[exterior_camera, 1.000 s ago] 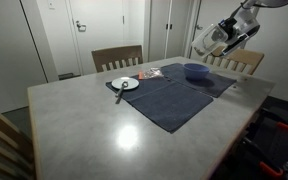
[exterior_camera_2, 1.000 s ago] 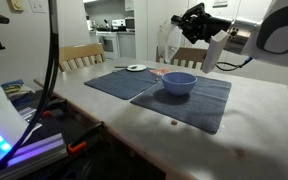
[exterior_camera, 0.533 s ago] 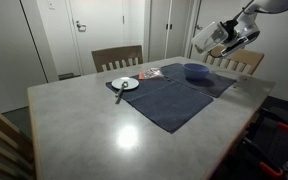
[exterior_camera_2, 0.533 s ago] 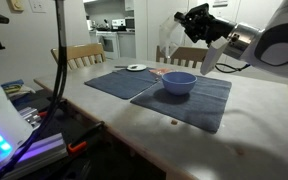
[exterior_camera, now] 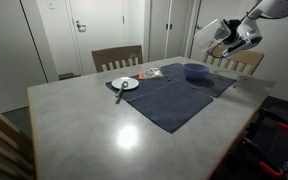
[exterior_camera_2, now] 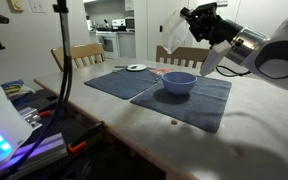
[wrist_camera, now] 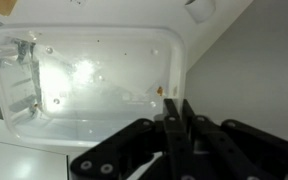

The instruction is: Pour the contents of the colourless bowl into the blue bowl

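Approx. late in the task, I'd say. The gripper [wrist_camera: 175, 115] has its jaws clenched on the rim of the colourless bowl [wrist_camera: 89, 80], pinching one short wall. The wrist view shows that bowl w/ almost nothing inside: a few droplets or smears and one tiny orange speck by the pinched wall (can't say what it is). In an exterior view the colourless bowl [exterior_camera: 208, 36] hangs high in the air, tipped, up and beyond the blue bowl [exterior_camera: 195, 71], and not plainly over it. The blue bowl sits on the dark mat [exterior_camera: 174, 100] on the table [exterior_camera: 104, 135]. Its inside isn't visible, so can't confirm anything landed there. Judgement: pick-up and tip are done, pour prob. finished or nearly so. Left: set the colourless bowl down and let go.
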You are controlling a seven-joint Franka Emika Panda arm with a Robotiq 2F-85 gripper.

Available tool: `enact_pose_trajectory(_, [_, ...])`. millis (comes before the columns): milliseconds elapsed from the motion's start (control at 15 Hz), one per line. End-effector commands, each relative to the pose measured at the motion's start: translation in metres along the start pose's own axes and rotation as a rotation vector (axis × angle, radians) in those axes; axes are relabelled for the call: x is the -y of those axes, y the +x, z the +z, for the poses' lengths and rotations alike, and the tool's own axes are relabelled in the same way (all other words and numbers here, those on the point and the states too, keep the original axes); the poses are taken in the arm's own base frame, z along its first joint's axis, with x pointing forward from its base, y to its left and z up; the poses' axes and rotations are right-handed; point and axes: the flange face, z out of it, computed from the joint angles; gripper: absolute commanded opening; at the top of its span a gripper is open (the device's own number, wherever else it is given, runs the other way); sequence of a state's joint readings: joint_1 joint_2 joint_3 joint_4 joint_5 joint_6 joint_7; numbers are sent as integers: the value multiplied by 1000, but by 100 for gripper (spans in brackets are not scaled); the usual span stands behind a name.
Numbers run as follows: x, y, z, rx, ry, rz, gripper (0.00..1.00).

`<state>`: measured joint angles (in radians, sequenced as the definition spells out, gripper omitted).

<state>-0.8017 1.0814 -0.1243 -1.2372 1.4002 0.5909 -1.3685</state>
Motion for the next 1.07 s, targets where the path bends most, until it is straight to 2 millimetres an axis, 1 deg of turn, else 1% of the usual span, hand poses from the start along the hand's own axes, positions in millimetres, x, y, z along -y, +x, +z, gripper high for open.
enact_pose_trajectory(0, [3, 5, -1, -17, 11, 3, 2])
enact_pose_trajectory(200, [3, 12, 5, -5, -24, 32, 2])
enact_pose_trajectory(467, [0, 29, 20, 23, -108, 91, 2])
enact_pose_trajectory(600, [-2, 42, 32, 51, -159, 120, 2])
enact_pose_trajectory(1000, [-8, 82, 79, 138, -331, 219, 2])
